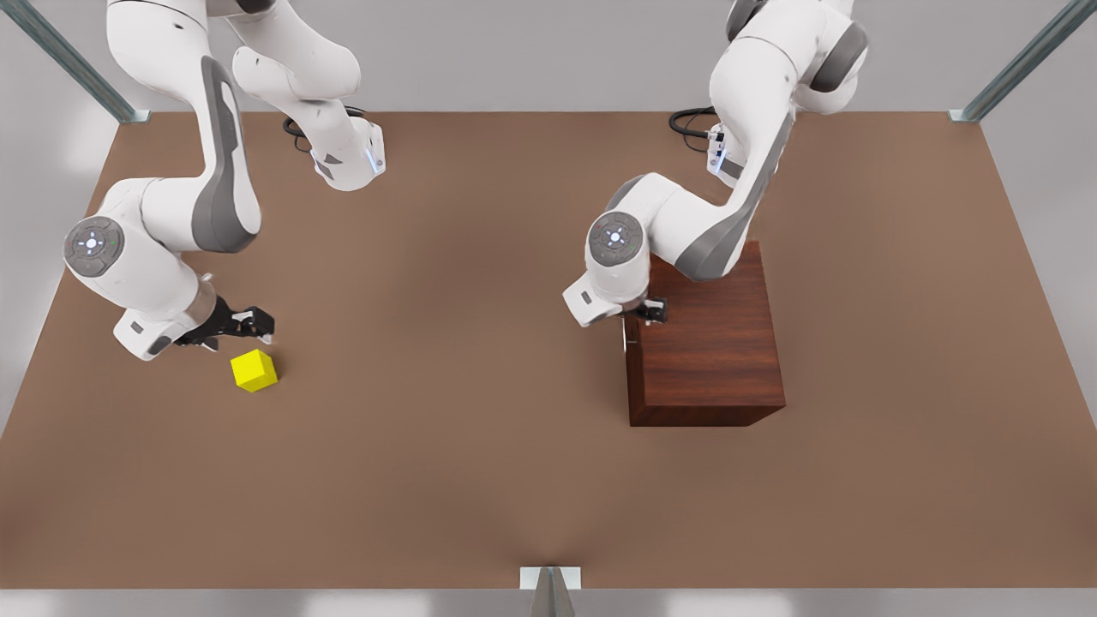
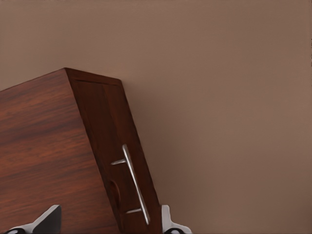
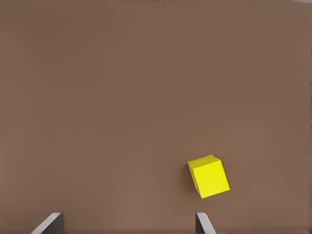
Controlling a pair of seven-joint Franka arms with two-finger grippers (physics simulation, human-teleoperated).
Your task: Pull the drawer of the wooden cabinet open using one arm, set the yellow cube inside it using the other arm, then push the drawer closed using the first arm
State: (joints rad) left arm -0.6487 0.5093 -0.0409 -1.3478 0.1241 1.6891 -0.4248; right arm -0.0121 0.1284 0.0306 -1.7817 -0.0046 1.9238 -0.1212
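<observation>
1. The yellow cube [image 1: 254, 370] sat on the brown desk [image 1: 480, 480], toward the front view's left and well apart from the cabinet.
2. Just beside and behind the cube hung the right gripper [image 1: 257, 330], its fingers apart and empty; in the right wrist view the cube [image 3: 209, 176] lay on the bare desk, close to one fingertip [image 3: 204, 223] and not between the two.
3. Toward the front view's right stood the wooden cabinet [image 1: 711, 360], upright on the desk, with its plain top showing.
4. The left gripper [image 1: 649, 310] was at the cabinet's edge on the front view's left. In the left wrist view its fingers [image 2: 171, 224] stood apart, straddling the cabinet's front corner, near the lower end of the silver handle [image 2: 135, 184] but not closed on it.
5. The drawer [image 2: 117, 161] looked flush with the cabinet front, shut.
6. Farthest back, both white arms rose from the desk's rear edge.
</observation>
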